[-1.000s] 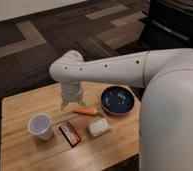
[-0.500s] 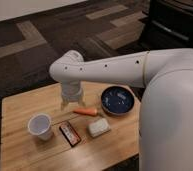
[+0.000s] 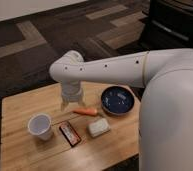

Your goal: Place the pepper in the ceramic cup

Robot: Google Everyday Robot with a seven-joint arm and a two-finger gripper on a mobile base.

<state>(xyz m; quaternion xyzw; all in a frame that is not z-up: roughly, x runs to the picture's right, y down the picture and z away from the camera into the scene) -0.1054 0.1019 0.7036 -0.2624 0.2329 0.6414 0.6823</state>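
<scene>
The slim orange-red pepper (image 3: 85,112) lies on the wooden table (image 3: 20,110), near its middle. The white ceramic cup (image 3: 40,126) stands upright at the table's front left, apart from the pepper. My gripper (image 3: 71,101) hangs from the white arm above and to the left of the pepper, well clear of the table. Nothing shows in the gripper.
A wide dark blue bowl (image 3: 117,100) sits right of the pepper. A flat red-and-black packet (image 3: 70,133) and a pale wrapped block (image 3: 98,127) lie in front of the pepper. My white body (image 3: 170,115) covers the table's right side. Dark carpet lies beyond.
</scene>
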